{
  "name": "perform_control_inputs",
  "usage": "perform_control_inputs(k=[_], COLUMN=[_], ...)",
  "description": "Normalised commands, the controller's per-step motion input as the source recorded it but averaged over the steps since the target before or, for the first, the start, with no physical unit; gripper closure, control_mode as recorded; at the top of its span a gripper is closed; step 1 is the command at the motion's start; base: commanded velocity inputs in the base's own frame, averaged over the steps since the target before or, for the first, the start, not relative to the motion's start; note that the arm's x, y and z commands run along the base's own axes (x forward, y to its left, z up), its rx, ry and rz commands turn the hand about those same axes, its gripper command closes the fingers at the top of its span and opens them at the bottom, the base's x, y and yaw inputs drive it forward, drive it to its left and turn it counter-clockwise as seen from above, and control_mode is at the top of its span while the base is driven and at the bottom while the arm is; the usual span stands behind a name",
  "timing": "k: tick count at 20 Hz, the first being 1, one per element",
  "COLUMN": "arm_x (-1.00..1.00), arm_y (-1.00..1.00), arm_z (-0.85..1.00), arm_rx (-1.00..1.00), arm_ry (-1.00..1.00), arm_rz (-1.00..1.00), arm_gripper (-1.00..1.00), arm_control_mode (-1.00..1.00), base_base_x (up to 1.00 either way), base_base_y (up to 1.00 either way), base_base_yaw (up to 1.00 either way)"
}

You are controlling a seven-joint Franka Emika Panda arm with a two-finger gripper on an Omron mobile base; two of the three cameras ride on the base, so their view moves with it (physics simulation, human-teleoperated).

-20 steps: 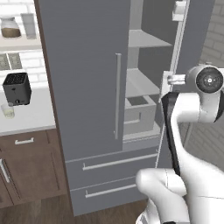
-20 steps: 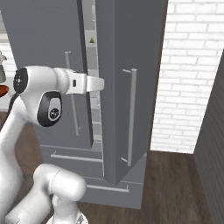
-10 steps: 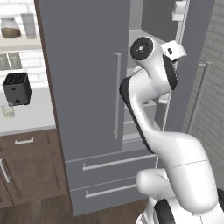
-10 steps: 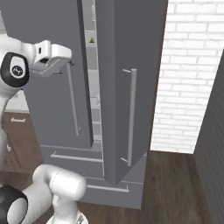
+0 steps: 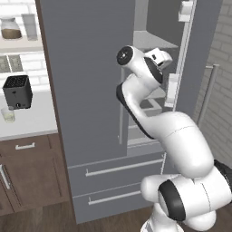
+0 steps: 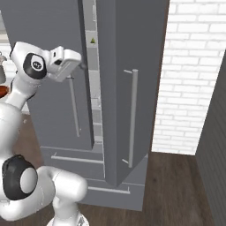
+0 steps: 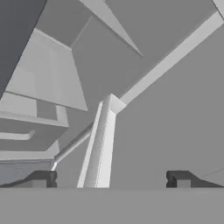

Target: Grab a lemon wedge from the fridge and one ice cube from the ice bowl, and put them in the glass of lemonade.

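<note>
Left base view shows your arm has swung up from beside the fridge (image 5: 90, 90) into its open gap; gripper (image 7: 109, 179) fingers spread wide, empty. The lemon wedge (image 6: 92, 41) sits on a shelf inside the fridge, unreached.

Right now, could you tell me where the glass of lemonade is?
In the left base view, the glass of lemonade stands on the white counter, just below the black toaster.
</note>
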Motion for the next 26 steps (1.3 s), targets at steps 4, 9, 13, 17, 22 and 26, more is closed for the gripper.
perform_control_inputs(k=[4,9,13,17,22,26], arm_x=[0.14,0.00,0.00,-0.13,-0.36,-0.36], arm_y=[-0.80,-0.82,-0.79,-0.90,-1.00,-0.90], arm_z=[-0.21,0.00,0.00,0.00,0.00,0.03], arm_rx=[-0.09,-0.06,-0.04,-0.01,0.00,0.00], arm_ry=[0.11,0.08,0.05,0.04,0.00,0.00], arm_rz=[-0.11,-0.13,-0.12,-0.12,-0.13,-0.08], arm_gripper=[-1.00,-1.00,-1.00,-1.00,-1.00,-1.00], arm_control_mode=[-1.00,-1.00,-1.00,-1.00,-1.00,-1.00], base_base_x=[0.00,0.00,0.00,0.00,0.00,0.00], base_base_y=[0.00,0.00,0.00,0.00,0.00,0.00], base_base_yaw=[0.00,0.00,0.00,0.00,0.00,0.00])
